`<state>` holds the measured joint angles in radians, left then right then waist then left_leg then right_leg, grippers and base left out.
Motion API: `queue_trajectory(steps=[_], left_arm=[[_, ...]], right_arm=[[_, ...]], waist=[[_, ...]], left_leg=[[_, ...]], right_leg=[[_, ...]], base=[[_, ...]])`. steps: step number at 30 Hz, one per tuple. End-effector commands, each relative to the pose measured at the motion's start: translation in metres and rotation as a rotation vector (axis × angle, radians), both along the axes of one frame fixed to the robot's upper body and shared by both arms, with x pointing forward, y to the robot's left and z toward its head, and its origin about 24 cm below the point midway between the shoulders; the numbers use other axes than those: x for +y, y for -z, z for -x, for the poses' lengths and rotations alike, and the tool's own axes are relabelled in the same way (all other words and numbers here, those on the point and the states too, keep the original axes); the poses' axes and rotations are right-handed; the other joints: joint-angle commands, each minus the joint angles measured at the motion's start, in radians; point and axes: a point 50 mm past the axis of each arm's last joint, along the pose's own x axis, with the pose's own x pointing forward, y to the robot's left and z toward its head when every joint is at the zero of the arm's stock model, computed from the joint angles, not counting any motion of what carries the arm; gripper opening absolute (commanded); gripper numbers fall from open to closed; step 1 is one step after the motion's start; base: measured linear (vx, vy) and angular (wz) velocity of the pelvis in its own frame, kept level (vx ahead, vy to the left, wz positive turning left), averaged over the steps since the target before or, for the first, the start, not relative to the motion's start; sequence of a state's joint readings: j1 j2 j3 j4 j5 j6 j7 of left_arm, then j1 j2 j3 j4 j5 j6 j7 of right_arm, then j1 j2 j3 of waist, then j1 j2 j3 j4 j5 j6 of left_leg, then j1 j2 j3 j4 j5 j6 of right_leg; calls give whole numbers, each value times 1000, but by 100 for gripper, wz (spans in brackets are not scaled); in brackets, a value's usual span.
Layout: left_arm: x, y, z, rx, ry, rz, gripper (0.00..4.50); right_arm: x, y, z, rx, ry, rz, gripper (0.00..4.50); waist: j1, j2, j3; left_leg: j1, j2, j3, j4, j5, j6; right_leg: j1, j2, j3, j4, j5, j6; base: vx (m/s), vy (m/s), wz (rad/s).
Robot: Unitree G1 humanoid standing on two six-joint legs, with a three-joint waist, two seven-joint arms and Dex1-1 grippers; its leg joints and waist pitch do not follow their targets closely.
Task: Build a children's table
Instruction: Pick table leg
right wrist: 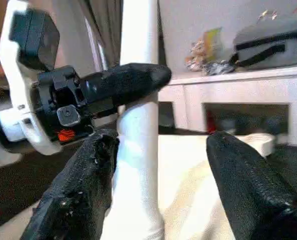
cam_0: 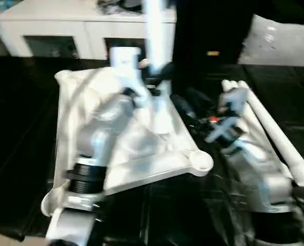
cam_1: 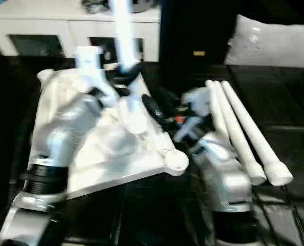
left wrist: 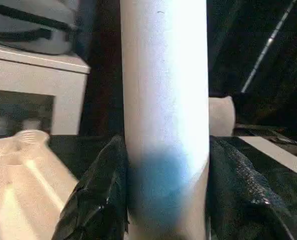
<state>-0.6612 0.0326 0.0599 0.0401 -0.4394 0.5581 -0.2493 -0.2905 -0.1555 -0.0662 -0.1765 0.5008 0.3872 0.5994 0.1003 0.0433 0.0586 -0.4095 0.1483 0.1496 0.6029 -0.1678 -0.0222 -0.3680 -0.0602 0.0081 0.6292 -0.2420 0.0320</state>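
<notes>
Between the left claw's (left wrist: 166, 200) clamped fingers stands a table leg (left wrist: 163, 100); right claw (right wrist: 158, 195) released.

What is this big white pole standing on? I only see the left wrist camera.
Observer: The leg is held upright above the upside-down table top, which lies on the dark work table.
Operator: Is my other hand helping?
Observer: The right gripper is open, to the leg's right.
Operator: Are there more legs?
Observer: Yes, spare legs lie side by side on the work table, to the table top's right.
</notes>
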Motion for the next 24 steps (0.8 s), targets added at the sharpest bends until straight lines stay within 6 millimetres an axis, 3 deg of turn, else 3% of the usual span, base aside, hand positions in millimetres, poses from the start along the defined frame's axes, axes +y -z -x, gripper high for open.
queue_trajectory(steps=[1, 5, 7, 9, 12, 16, 24], left_arm=[[-6, -4, 3, -3, 72, 11, 185], [-7, -8, 11, 26, 236, 74, 185], [-7, -10, 13, 33, 276, 105, 185], [-8, -12, 15, 35, 313, 130, 185], [-8, -16, 17, 34, 373, 162, 185], [-11, -23, 21, 25, 436, 197, 185], [-20, -29, 30, -6, 563, 182, 185]], right_arm=[[-5, -13, 0, -18, -25, -45, 340], [-26, -10, -5, 194, -71, -88, 382], [-30, -10, -4, 223, -114, -116, 387], [-34, -14, -1, 218, -160, -157, 422], [-41, -21, 5, 190, -220, -163, 442], [-44, -25, 8, 206, -269, -137, 450], [-46, -31, 10, 224, -351, -33, 450]], waist=[[2, -21, -74], [5, -29, -70], [8, -29, -69], [10, -31, -71], [12, -35, -73], [16, -37, -73], [21, -42, -71]], left_leg=[[31, 59, -12, -61, -76, 65], [31, 55, -9, -64, -88, 46], [32, 55, -8, -65, -105, 39], [32, 55, -7, -62, -110, 32], [30, 55, -6, -61, -83, 38], [28, 54, -4, -58, -57, 50], [29, 57, -5, -59, -63, 41]], right_leg=[[29, -65, 15, -58, 88, -242], [28, -64, 15, -64, 24, -246], [28, -67, 16, -69, -7, -243], [29, -69, 17, -69, -24, -247], [32, -67, 16, -66, 12, -240], [32, -66, 15, -64, 41, -243], [34, -67, 16, -67, 0, -240]], base=[[0, 0, 0], [0, 0, 0], [0, 0, 0], [0, 0, 0], [0, 0, 0], [0, 0, 0], [0, 0, 0]])
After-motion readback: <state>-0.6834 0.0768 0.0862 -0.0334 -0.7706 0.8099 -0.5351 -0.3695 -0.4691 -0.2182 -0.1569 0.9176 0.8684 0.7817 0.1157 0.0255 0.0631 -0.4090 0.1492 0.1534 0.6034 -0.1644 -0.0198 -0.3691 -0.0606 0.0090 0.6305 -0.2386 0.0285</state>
